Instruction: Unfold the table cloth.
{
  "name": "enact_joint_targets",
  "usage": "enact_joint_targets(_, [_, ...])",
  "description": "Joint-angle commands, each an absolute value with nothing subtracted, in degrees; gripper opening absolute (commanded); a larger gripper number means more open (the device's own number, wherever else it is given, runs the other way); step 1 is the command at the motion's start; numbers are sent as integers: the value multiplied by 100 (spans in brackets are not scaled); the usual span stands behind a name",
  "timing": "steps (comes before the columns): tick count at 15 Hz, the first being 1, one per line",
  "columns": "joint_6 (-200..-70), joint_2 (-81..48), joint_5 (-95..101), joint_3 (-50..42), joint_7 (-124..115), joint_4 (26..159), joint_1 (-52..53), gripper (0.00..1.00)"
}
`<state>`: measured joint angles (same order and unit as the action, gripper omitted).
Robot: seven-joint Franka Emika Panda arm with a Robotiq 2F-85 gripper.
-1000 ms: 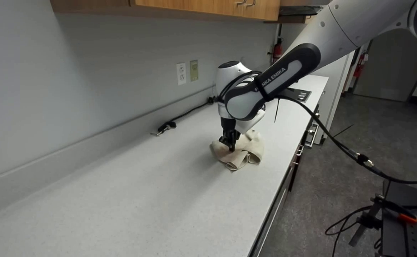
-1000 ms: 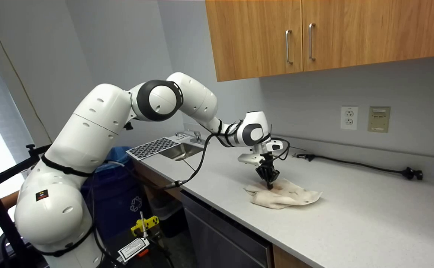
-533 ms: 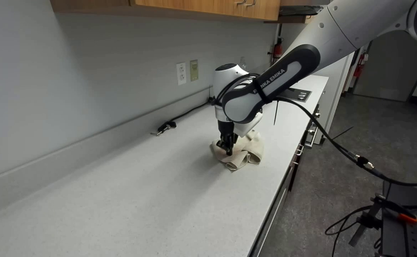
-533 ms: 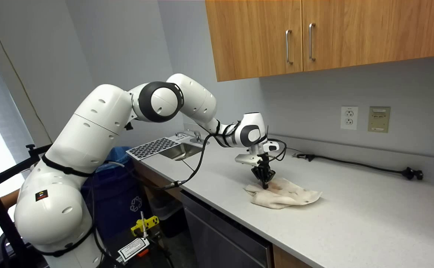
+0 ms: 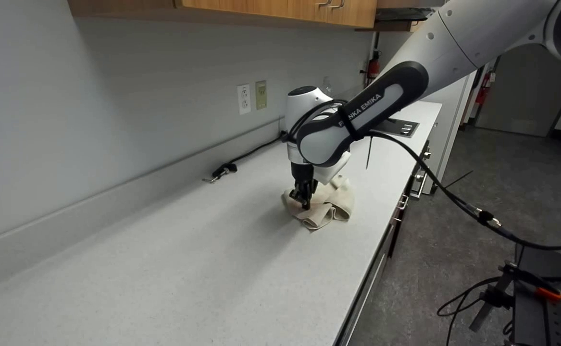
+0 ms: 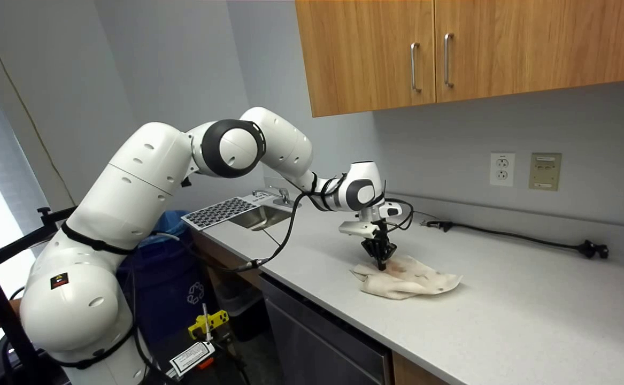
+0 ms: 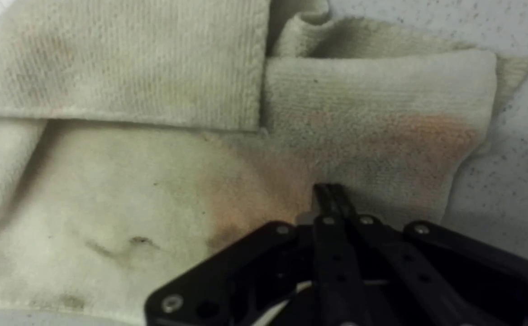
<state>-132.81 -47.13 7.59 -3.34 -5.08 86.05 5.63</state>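
We're watching the gripper [image 7: 329, 188] pointing down at the rumpled table cloth [image 7: 123, 181]. Its fingers [image 7: 321, 199] are resting pressed together!

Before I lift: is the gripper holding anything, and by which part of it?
Nothing is held: the gripper is shut over the stained cream table cloth, with no fold pinched in it.

Table cloth [image 7: 123, 181], wrist view: portions farthest from the jaws cropped; the area behind the jaws hidden.
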Motion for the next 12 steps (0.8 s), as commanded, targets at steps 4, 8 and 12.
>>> enact_joint_targets(4, [-13254,-5619,548,-238,-355,7381,236,0])
enact_joint_targets(8, [-13258,-6108,506,-324,-469,6639,123,0])
enact_joint_targets(12, [-13393,-6542,630,-550,-733,5931,136,0])
